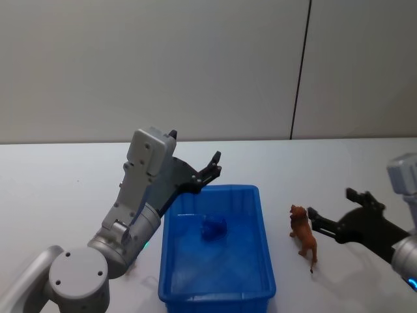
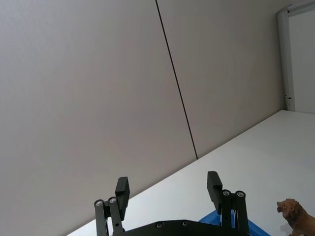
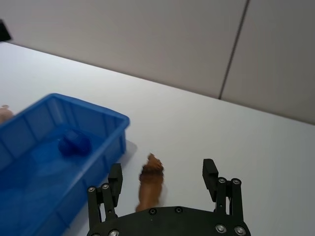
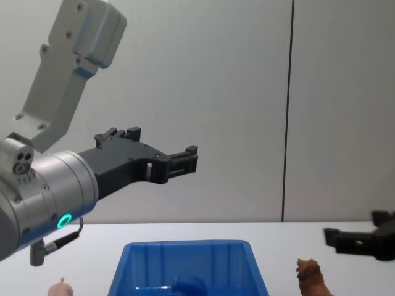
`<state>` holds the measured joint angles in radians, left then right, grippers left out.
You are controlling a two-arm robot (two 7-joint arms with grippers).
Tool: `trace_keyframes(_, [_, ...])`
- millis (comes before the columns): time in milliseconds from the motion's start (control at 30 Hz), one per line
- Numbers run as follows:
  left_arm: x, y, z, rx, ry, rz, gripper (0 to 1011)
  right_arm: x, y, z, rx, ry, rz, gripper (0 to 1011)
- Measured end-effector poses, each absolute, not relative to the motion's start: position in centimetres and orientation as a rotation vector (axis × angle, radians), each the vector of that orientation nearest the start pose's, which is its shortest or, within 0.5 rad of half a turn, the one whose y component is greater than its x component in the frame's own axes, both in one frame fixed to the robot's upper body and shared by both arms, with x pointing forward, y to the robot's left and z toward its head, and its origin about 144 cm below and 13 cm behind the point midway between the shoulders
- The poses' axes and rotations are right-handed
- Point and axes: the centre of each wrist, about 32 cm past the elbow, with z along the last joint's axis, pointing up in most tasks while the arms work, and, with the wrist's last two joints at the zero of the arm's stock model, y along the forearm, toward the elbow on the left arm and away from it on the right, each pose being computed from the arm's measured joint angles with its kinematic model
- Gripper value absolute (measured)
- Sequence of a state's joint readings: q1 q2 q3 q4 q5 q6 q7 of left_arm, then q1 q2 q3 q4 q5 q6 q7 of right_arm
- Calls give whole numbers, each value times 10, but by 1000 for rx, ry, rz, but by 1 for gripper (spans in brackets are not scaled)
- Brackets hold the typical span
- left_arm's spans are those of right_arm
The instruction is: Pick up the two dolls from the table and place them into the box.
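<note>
The reddish-brown doll (image 1: 303, 236), a lumpy lion-shaped figure that looks like hard, slick moulded plastic, stands upright on thin legs on the smooth white bench (image 1: 52, 182), at 3 o'clock from the blue ribbed box (image 1: 215, 301). The right jaws sit at the doll's 3 o'clock, spread wide and empty. Their black fingers (image 3: 210, 173) flank the doll off-centre, so one would likely touch first and tip the figure or skid it away. The rounded peach doll (image 4: 60, 288) rests near the box's 9 o'clock. The left jaws are open, hold nothing, and hang high over its 11 o'clock corner.
</note>
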<state>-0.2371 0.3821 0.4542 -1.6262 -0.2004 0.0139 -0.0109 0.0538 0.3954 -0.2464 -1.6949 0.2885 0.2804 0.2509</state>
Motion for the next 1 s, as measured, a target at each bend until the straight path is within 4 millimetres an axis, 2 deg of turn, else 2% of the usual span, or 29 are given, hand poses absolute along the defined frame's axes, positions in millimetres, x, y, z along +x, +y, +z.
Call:
trace_keyframes(233, [492,198,1204,61,-268,1124,1001,453,-259,1181,-283,128,-1136,1001])
trace_keyframes(433, [492,198,1204,61,-268,1124,1001,453,-258,1176,-310,161,-1142,1001])
trace_keyframes(1000, [492,198,1204,61,-268,1124,1001,476,-237,1153,-374,243,-1049,1001])
